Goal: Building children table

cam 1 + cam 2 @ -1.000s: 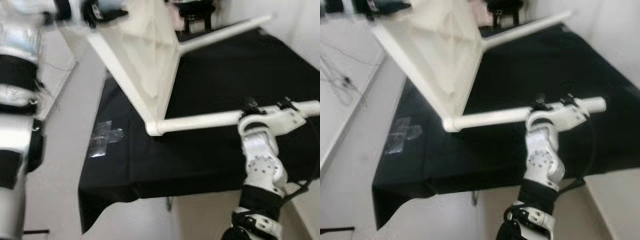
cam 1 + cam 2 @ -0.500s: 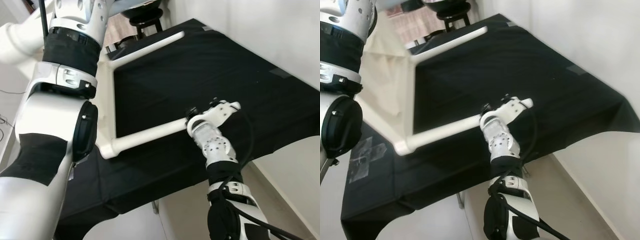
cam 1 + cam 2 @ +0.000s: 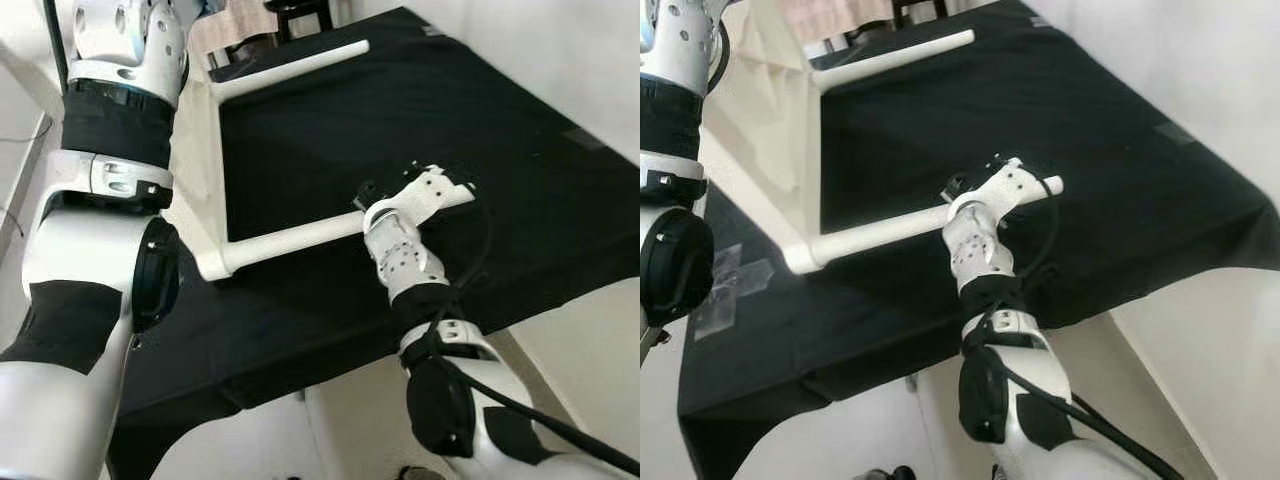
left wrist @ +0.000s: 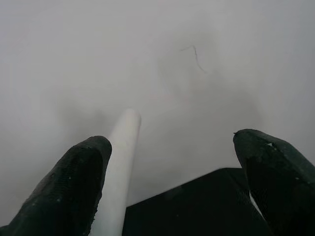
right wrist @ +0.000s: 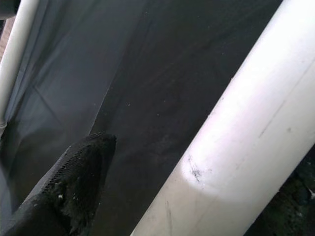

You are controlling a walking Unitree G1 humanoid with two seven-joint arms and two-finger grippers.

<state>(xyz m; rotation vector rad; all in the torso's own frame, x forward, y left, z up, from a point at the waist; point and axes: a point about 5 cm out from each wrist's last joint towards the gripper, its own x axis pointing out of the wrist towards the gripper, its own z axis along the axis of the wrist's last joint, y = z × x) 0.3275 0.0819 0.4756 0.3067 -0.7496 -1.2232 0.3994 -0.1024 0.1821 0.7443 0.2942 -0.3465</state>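
Gripping the scuffed white table leg [image 3: 300, 233], right hand [image 3: 425, 190] over black cloth [image 3: 520, 180].

Between the two white legs [image 3: 290, 238] we see bare black cloth [image 3: 330, 140]; the right gripper [image 3: 430, 188] blocks the near leg's end.

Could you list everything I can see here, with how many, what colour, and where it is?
Children's table: one, white, tipped on its side on the black cloth, two legs sticking out toward the wall.
Near leg: one, white, lying across the cloth, under the right claw.
Far leg: one, white, at the far end of the cloth.
Black cloth: one, black, covering the work surface.
Tape patch: one, clear, on the cloth's left edge.
Stool: one, dark, beyond the cloth.
Left claw: one, black fingers spread, beside a white leg.
Right claw: one, on the near leg's end.
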